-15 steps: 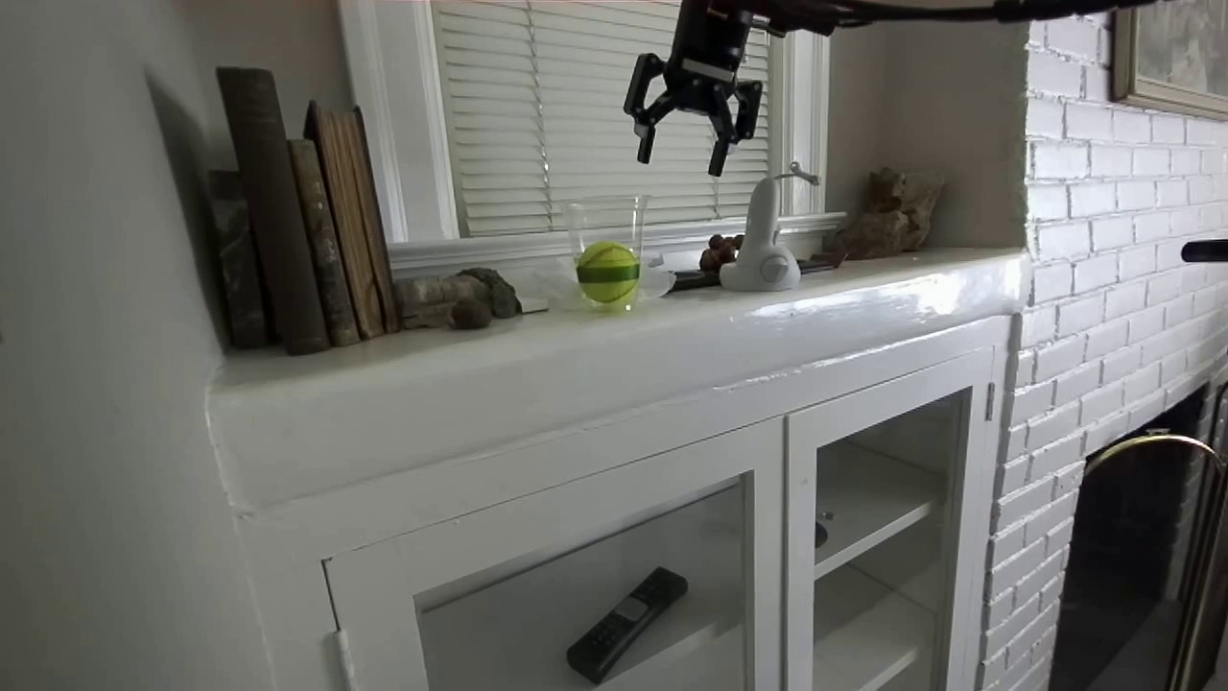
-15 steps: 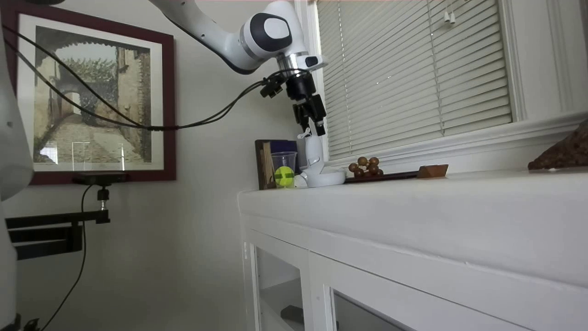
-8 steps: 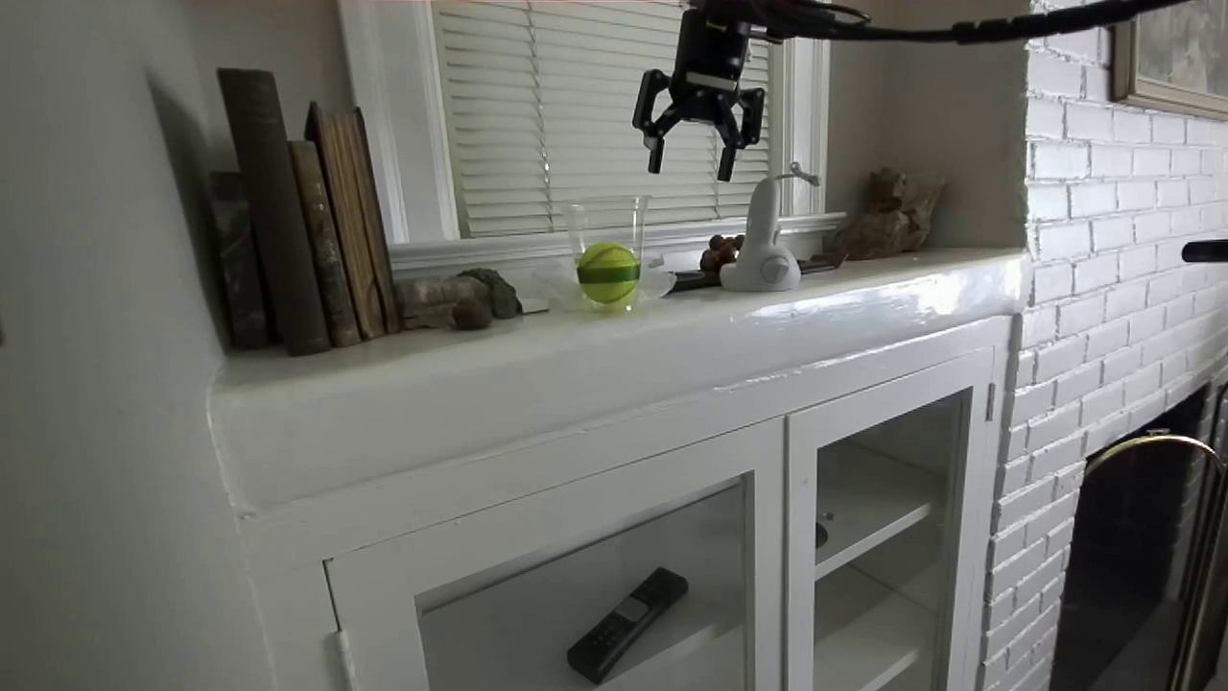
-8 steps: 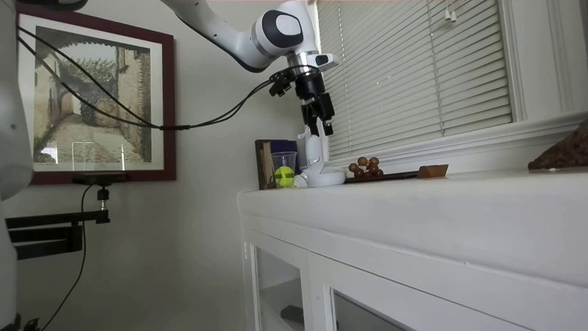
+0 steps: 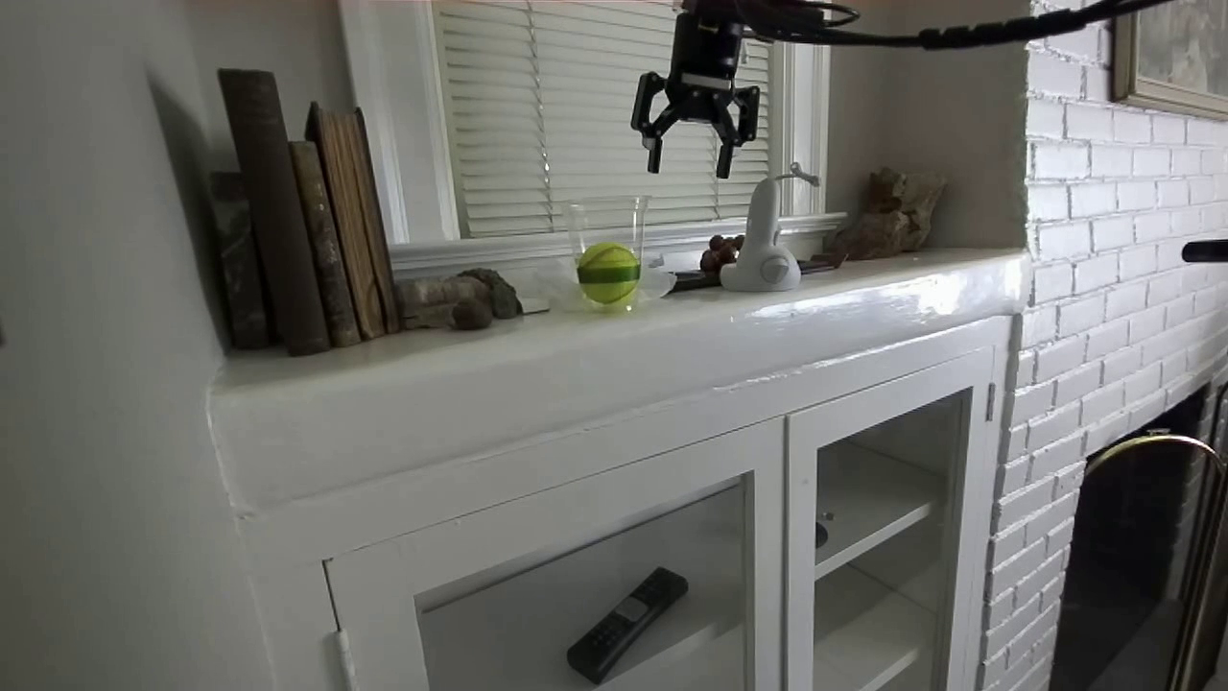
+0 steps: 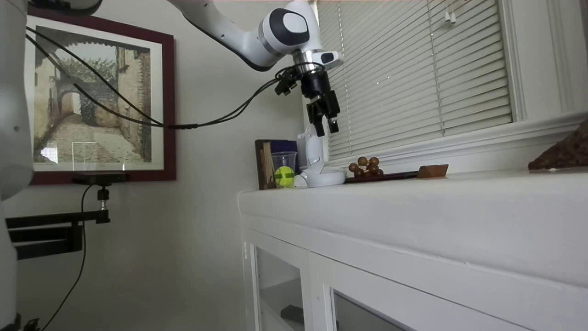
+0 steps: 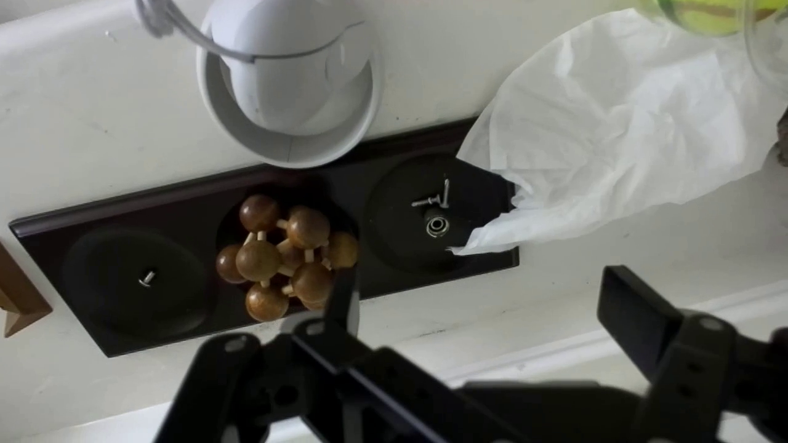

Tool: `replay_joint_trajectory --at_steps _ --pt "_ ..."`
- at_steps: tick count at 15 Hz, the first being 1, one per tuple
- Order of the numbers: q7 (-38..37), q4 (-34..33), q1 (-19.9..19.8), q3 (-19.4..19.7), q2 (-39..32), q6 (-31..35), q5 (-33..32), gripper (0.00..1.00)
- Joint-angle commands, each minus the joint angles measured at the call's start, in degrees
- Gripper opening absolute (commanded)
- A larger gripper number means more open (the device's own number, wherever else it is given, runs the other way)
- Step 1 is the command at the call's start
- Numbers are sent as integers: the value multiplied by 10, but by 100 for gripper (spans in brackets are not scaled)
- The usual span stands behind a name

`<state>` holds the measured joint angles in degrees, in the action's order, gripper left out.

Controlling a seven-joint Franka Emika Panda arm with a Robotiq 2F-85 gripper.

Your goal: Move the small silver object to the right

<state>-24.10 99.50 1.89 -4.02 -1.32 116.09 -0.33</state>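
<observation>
Now the pincer [image 5: 688,167] hangs spread, gripping nothing; silver screws [image 7: 443,199] lie on the dark tray [image 7: 191,203] below it. Likely the approach: next, settle which one is meant, line up, descend, pinch!

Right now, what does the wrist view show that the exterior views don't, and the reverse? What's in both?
Only the wrist view: a lone small silver piece lying in one round hollow of the dark tray.
Only the exterior views: the books in both exterior views and, in an exterior view, the white arm.
Shared: the open gripper, white device, wooden-ball cluster, yellow-green ball and dark tray.
</observation>
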Motion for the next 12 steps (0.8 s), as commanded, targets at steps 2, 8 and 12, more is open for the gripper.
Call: replay_joint_trajectory --at_steps 2,8,12 --pt "0 -3 5 5 -1 -2 0 100" --pt "-17 -5 6 4 -4 -4 -16 100" --pt "-48 -26 7 6 -19 -43 -33 100"
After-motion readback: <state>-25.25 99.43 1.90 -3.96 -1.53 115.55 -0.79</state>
